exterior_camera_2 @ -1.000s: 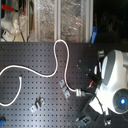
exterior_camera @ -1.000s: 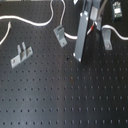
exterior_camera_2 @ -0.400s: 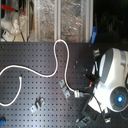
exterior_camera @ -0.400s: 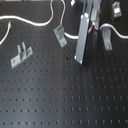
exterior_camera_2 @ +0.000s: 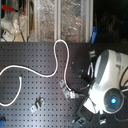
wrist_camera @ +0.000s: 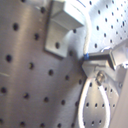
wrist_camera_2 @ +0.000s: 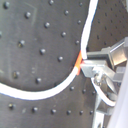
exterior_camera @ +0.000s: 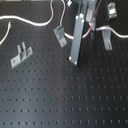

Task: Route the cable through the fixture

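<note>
Second wrist view | hand [wrist_camera_2: 86,64] grips cable [wrist_camera_2: 47,90] at blue band | slanted clip [exterior_camera: 60,36] beside

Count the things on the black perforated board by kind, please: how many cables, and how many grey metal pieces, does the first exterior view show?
white cable: 1
grey metal pieces: 3 (low bracket, slanted clip, upright forked clip)
Total: 4
</note>
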Robot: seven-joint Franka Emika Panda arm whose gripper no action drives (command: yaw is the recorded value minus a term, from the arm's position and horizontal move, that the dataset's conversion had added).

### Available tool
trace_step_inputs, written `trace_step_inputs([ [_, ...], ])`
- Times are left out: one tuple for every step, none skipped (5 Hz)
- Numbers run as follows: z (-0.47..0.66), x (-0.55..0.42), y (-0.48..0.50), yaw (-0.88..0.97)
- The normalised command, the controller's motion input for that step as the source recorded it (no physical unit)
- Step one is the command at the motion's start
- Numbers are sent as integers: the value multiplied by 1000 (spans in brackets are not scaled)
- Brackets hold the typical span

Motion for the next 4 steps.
trace_step_inputs([
  [5,-3,115,-31],
  [-5,86,140,-49],
  [-1,6,57,0],
  [-80,24,234,234],
])
